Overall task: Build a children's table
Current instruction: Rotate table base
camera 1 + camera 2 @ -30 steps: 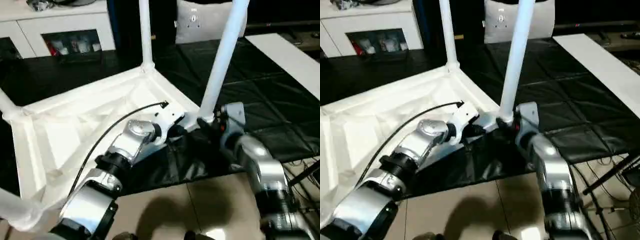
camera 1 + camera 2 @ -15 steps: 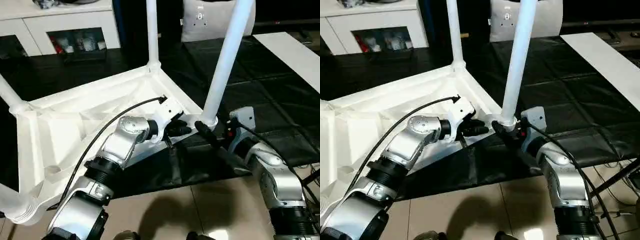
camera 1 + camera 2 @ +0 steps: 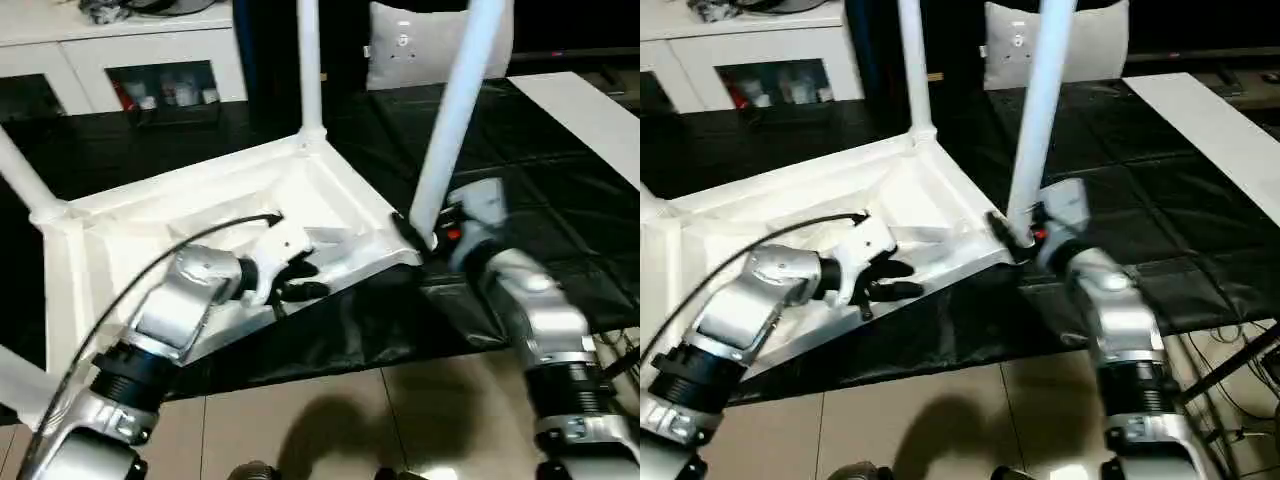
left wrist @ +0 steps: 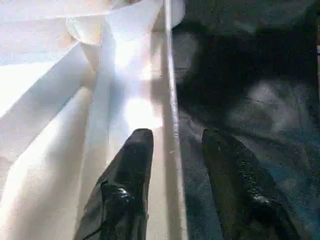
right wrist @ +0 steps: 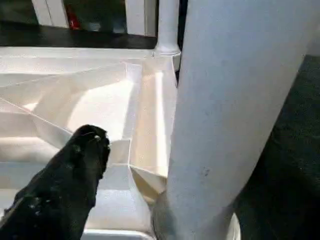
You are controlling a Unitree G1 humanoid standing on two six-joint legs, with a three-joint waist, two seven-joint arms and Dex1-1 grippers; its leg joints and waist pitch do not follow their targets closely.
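Note:
The children's table lies upside down on the black mat, its ribbed white underside facing up. White legs stand in the corner sockets: a far one, a near-right one and a left one. My left gripper is open at the near edge, one finger inside the rim and the other outside it; the head views show this gripper left of the near-right corner. My right gripper is open at the base of the near-right leg, with one finger clear of the leg.
A white cabinet with glass doors and a grey cushion stand at the back. A white board lies on the black mat at the right. Tiled floor runs along the front. A black cable arcs over my left forearm.
My left gripper has opened and drawn back along the table's near edge, away from the corner. The right gripper has opened wider by the leg's base. The camera has shifted.

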